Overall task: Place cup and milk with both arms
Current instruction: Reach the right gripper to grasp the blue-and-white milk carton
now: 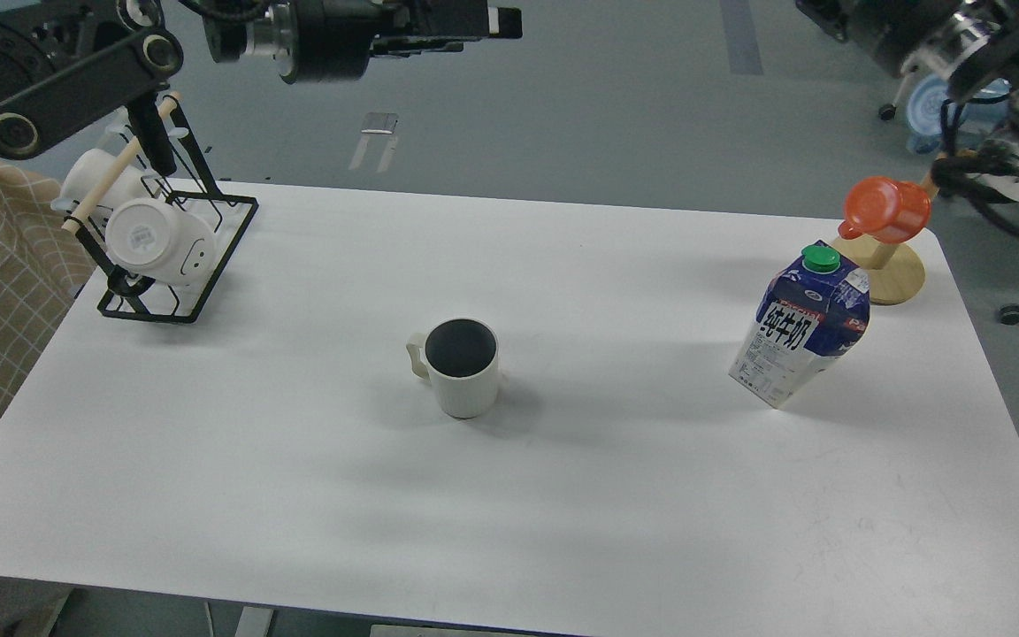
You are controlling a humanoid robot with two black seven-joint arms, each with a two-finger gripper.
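One cup (462,364) is standing at frame centre, and one milk (800,327) is standing at right, both on the table (209,442). The left gripper (474,25), upper left, is holding nothing, jaws nearly closed; the right gripper's jaws are lying out of frame.

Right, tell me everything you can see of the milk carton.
The milk carton is tall, blue and white, seemingly coated card, with a gable top and a green round screw cap, shut. A blue panel bears big white Chinese characters, with fine print lower down. It stands upright on the white table, right of the mug and just before the wooden stand. Nothing else touches it; no end effector is near.
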